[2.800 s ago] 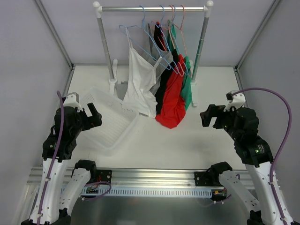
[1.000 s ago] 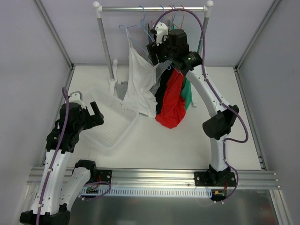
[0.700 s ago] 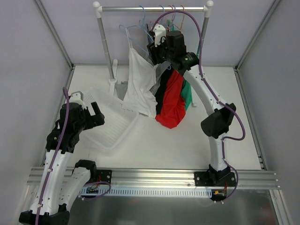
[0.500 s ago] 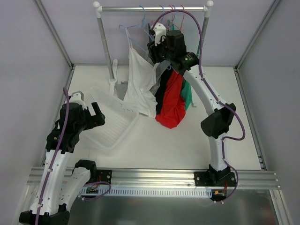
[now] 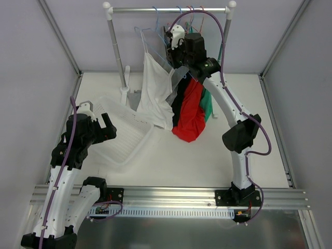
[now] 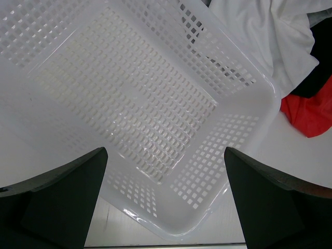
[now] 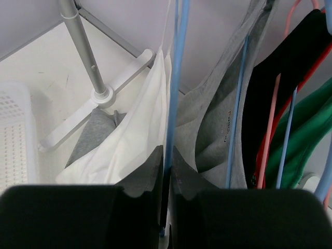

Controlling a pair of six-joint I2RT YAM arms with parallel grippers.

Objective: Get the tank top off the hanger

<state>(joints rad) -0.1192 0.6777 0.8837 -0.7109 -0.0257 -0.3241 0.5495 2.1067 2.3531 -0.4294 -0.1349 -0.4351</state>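
Your right gripper (image 5: 173,53) is up at the rail (image 5: 171,9) at 12 o'clock on the table, and the wrist view tells you why. Its fingers are pressed almost together with the light blue wire of the hanger (image 7: 175,78) running straight down into the slit between them, so it looks pinched on that wire. The tank top (image 5: 154,91) hangs on that hanger, at 7 o'clock from the gripper, draped down toward the basket (image 5: 148,136). From above, the arm hides the grasp. The wrist camera shows it, and also shows the grey tank top (image 7: 212,135) just beside it at 3 o'clock, so you're on the correct wire. Your left gripper (image 6: 165,155) waits at 8 o'clock with its fingers spread wide over the basket, holding nothing, probably ready to take the fabric. Only the overhead shows how far apart your two arms are.
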